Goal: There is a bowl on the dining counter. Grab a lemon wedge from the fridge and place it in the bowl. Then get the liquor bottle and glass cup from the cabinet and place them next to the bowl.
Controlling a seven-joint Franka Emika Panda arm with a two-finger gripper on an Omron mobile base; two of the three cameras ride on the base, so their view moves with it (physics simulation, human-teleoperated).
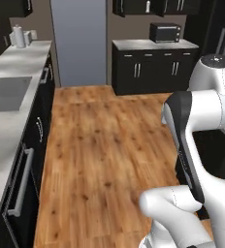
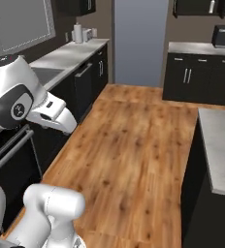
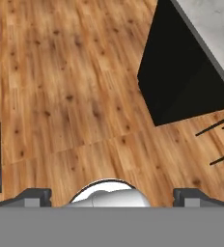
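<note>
The gripper (image 3: 109, 195) is seen from the hand view pointed down at the wooden floor (image 3: 75, 96), its 2 fingers (image 3: 34, 197) spread wide at the bottom corners, released, with nothing between them. Below it, only bare planks are met.

To the right in the hand view, a corner of the dining counter (image 3: 213, 29) is caught: a pale marble worktop on a black base, with thin dark stool legs (image 3: 215, 128) showing just beside the base, on the near side. No bowl can be made out on the part of the slab that is visible. The same marble top (image 2: 221, 145) is seen at the right edge of the right base view.

In the left base view, the white arm (image 1: 201, 126) is folded up at the right, over the floor. A long grey worktop (image 1: 8, 111) with a sink (image 1: 5, 92) is run along the left wall, above black low cabinets. At the far end, a black microwave (image 1: 165, 32) is set on another grey worktop, and black wall cabinets (image 1: 134, 6) are hung above it. A pale doorway (image 1: 79, 41) is seen between the 2 runs.
</note>
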